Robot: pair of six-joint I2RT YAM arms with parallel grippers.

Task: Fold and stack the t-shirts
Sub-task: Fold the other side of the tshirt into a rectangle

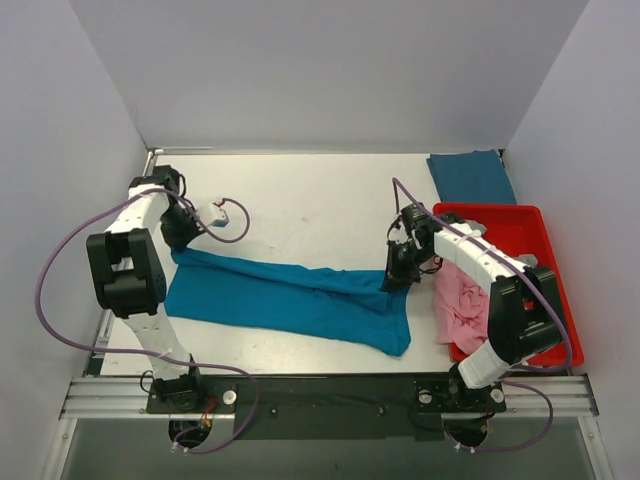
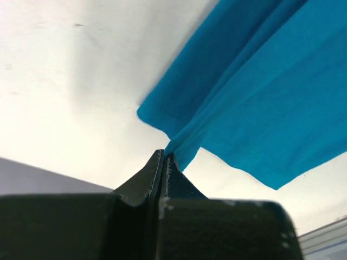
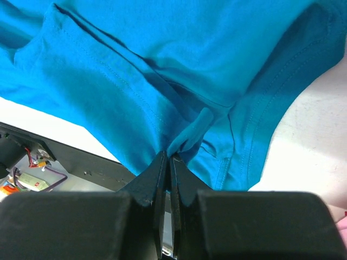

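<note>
A teal-blue t-shirt (image 1: 290, 296) lies stretched across the white table (image 1: 300, 195) between my two grippers. My left gripper (image 1: 181, 240) is shut on its left edge; the left wrist view shows the cloth (image 2: 260, 92) pinched between the closed fingertips (image 2: 154, 168). My right gripper (image 1: 398, 275) is shut on the shirt's right part; the right wrist view shows a fold of cloth (image 3: 162, 81) caught at the fingertips (image 3: 157, 168). A folded teal-blue t-shirt (image 1: 470, 177) lies at the back right. A pink t-shirt (image 1: 460, 305) lies heaped inside the red tray.
A red plastic tray (image 1: 525, 245) stands at the right edge of the table. A white object with a purple cable (image 1: 218, 213) sits near the left arm. Grey walls enclose the table on three sides. A metal rail (image 1: 320, 395) runs along the near edge.
</note>
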